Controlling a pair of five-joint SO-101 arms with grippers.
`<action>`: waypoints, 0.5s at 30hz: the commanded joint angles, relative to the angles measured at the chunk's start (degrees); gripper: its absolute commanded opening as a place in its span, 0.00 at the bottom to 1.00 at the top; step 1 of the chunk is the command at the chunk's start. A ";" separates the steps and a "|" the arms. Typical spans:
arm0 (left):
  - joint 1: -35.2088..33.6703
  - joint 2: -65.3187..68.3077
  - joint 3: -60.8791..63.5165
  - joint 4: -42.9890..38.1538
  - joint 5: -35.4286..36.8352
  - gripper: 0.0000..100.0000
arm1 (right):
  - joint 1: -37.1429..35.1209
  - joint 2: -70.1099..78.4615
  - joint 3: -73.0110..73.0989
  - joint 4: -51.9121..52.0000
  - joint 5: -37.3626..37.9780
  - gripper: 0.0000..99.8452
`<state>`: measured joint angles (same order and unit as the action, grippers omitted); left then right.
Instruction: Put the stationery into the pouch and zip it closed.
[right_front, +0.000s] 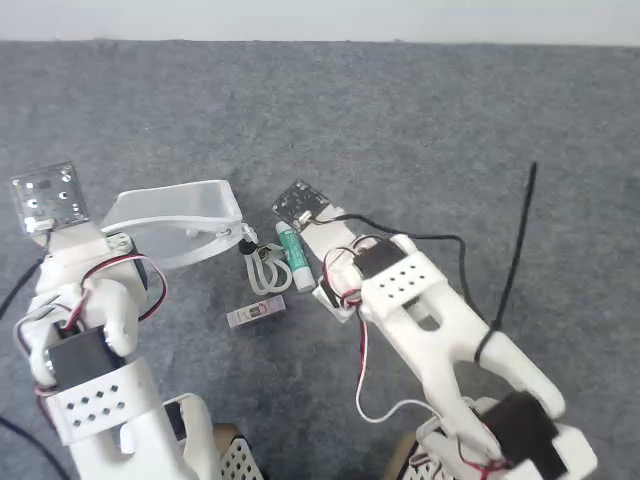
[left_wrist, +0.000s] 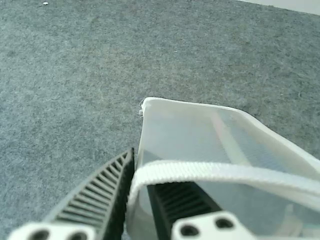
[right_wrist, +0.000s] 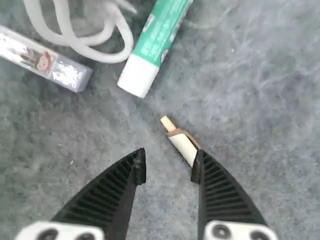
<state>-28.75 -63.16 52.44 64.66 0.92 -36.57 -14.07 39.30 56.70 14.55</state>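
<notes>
The right end effector (right_wrist: 169, 154) hovers low over the grey worktop (right_front: 400, 120), jaws apart and holding nothing. A small cream stub (right_wrist: 179, 139) lies just beside, perhaps touching, one jaw. It looks tiny and low, so it is likely hard to pinch. Taking it across its short width, pressed down to the worktop, seems best.

Just beyond lies the glue stick (right_wrist: 152, 45), white cap toward the jaws. It should be light, stiff and smooth, and it may roll. A grip across the middle of the barrel, jaws square to its length, is the safest hold.

Beside it sits a little glossy box (right_wrist: 45, 60), flat and light, best taken across its narrow sides. Near that is a limp white cord (right_wrist: 112, 57) looped on the worktop.

Farther off, the left end effector (left_wrist: 141, 172) is pinched tight on the rim band of the pouch (left_wrist: 200, 135). The pouch is soft, see-through mesh that will sag and close its mouth unless it is held by that stiffer band.
</notes>
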 joint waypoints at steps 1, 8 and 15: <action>0.00 -0.18 -0.75 -2.02 0.53 0.01 | 0.57 1.54 -4.66 -0.57 1.23 0.15; 0.00 -0.18 -0.75 -2.02 0.53 0.01 | 0.66 9.01 -7.74 -0.57 1.32 0.15; 0.00 -0.18 -0.66 -2.02 0.44 0.01 | 3.47 17.80 -13.36 -0.57 1.32 0.15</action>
<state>-28.75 -63.16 52.44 64.66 0.92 -35.43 2.64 30.77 56.70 15.25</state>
